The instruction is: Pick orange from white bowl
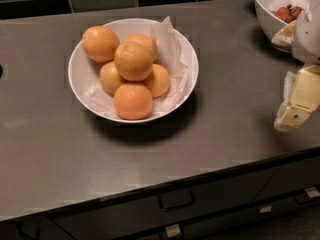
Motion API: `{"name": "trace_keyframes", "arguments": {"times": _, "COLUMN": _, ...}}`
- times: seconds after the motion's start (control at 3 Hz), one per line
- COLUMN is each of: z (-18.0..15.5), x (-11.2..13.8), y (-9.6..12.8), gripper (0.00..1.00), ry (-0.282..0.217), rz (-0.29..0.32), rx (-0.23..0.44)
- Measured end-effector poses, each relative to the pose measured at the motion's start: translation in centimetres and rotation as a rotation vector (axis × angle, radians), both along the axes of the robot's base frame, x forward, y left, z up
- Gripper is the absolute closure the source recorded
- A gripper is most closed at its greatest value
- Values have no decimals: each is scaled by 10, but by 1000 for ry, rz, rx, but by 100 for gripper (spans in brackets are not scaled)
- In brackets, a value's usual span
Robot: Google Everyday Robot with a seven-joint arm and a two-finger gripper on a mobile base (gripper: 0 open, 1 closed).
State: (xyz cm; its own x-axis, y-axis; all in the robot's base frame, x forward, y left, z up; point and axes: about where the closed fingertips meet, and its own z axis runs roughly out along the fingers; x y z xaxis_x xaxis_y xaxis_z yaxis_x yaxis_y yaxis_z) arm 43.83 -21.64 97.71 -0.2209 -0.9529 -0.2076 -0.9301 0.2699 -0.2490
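Camera view shows the round, dimpled yellow-orange orange (133,60) topping the pile in the wide, shallow, glossy white bowl (76,71), which sits on the grey counter (235,139). The cream gripper (292,115) hangs at the right edge, well apart from the bowl. It is spread open.

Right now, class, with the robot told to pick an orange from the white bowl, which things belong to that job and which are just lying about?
Job:
orange topping the pile
white bowl
end effector, at the right edge over the counter

Lying about:
deeper bowl of red fruit, far right corner
drawer handle below
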Motion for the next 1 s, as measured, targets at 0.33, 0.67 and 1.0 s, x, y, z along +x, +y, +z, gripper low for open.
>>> {"name": "trace_keyframes", "arguments": {"times": 0.33, "z": 0, "x": 0, "y": 0, "gripper": 0, "ry": 0, "rz": 0, "rx": 0}}
{"name": "trace_keyframes", "arguments": {"times": 0.67, "z": 4, "x": 2, "y": 6, "gripper": 0, "ry": -13, "rz": 14, "rx": -15}}
{"name": "trace_keyframes", "arguments": {"times": 1.0, "z": 15, "x": 16, "y": 46, "gripper": 0, "ry": -28, "rz": 136, "rx": -24}}
